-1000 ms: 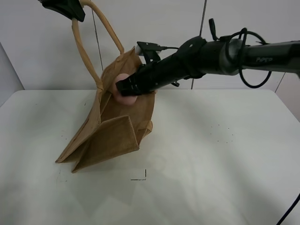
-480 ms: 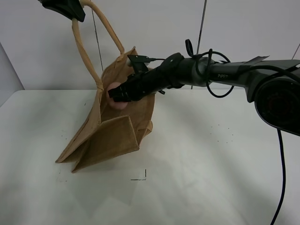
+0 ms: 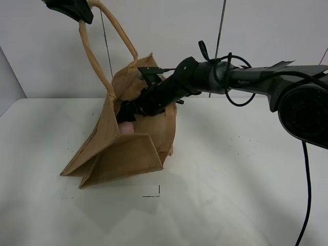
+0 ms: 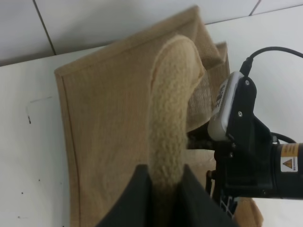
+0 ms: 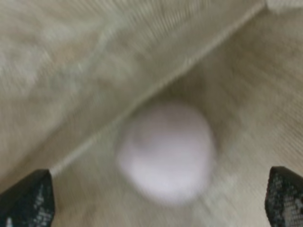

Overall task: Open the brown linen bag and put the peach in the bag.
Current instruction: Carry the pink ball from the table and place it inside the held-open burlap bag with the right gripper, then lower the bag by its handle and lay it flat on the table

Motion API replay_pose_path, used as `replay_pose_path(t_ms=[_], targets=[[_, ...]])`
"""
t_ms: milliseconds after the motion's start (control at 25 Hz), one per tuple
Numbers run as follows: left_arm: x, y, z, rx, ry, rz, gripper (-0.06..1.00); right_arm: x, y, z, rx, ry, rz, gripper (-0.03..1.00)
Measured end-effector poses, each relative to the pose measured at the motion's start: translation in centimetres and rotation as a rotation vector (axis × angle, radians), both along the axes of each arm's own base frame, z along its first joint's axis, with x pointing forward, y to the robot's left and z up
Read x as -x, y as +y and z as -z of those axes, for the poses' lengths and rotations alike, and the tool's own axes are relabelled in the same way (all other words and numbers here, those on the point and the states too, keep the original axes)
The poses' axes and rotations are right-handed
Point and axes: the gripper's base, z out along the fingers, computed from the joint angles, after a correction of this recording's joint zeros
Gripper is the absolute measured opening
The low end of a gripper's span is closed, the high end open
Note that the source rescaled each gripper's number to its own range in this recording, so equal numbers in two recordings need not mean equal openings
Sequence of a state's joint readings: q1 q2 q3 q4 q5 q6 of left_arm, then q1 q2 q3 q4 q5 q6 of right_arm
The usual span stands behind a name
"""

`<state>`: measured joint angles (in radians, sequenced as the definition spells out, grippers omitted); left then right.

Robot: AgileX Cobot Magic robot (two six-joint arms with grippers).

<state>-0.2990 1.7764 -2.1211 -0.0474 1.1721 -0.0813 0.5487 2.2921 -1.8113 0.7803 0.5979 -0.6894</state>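
While the left gripper (image 4: 163, 191) clamps the coarse bag's (image 4: 109, 132) nubby handle (image 4: 170, 104), the right gripper (image 5: 156, 196) gapes before a round peach (image 5: 165, 153).

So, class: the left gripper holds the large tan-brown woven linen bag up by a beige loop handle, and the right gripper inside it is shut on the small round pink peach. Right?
One slip: the right gripper is open, not shut on the small round pink peach. The right wrist view shows its fingertips wide apart, the peach clear of both. The rest stands.
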Motion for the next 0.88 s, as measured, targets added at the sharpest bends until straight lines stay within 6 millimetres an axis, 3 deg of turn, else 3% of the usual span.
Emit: replay_pose_path(t_ms=[80, 200, 360, 520, 680, 800, 880], targets=[[0.0, 0.0, 0.0, 0.001, 0.000, 0.000, 0.00, 0.3, -0.4, -0.8, 0.037, 0.030, -0.010, 1.00], [0.0, 0.0, 0.0, 0.001, 0.000, 0.000, 0.00, 0.5, -1.6, -3.4, 0.108, 0.073, -0.003, 1.00], [0.0, 0.0, 0.0, 0.001, 0.000, 0.000, 0.00, 0.6, -3.3, -5.9, 0.289, 0.128, 0.030, 1.00], [0.0, 0.0, 0.0, 0.001, 0.000, 0.000, 0.00, 0.7, -4.9, -6.2, 0.445, 0.178, 0.110, 1.00], [0.0, 0.0, 0.0, 0.001, 0.000, 0.000, 0.00, 0.0, -6.8, -6.0, 0.491, 0.213, 0.165, 1.00], [0.0, 0.0, 0.0, 0.001, 0.000, 0.000, 0.00, -1.3, -9.6, -6.1, 0.488, 0.240, 0.231, 1.00], [0.0, 0.0, 0.0, 0.001, 0.000, 0.000, 0.00, -2.6, -12.7, -6.1, 0.486, 0.263, 0.297, 1.00]])
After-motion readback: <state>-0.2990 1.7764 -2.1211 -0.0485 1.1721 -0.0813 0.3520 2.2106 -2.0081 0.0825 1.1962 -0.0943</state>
